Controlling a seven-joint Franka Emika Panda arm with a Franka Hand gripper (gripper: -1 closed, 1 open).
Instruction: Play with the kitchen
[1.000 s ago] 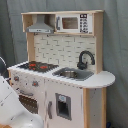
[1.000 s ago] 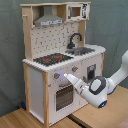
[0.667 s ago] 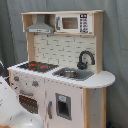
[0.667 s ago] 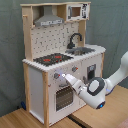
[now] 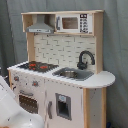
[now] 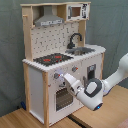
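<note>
The kitchen (image 5: 60, 75) is a tall light-wood and white toy, seen in both exterior views. It has a black stovetop (image 5: 37, 65) with red rings, a black faucet (image 5: 85, 59), a sink (image 5: 72, 74) and a grey hood (image 5: 40, 25). In the second exterior view the kitchen (image 6: 45, 70) stands at the left. My gripper (image 6: 65, 77) reaches in from the second exterior view's right and sits right at the front panel, beside a knob (image 6: 56, 76) and above the oven door (image 6: 62, 98). In the first exterior view only my white arm (image 5: 12, 107) shows, at the lower left.
A toy microwave (image 5: 75, 22) sits on the top shelf. A small door with a dispenser (image 5: 62, 106) is below the sink. The kitchen stands on a wooden table (image 6: 107, 112), with a grey curtain (image 6: 112, 25) behind. My arm's white wrist (image 6: 92, 93) hangs before the lower cabinet.
The wrist has shifted very slightly to the left. The gripper stays by the knobs on the front panel.
</note>
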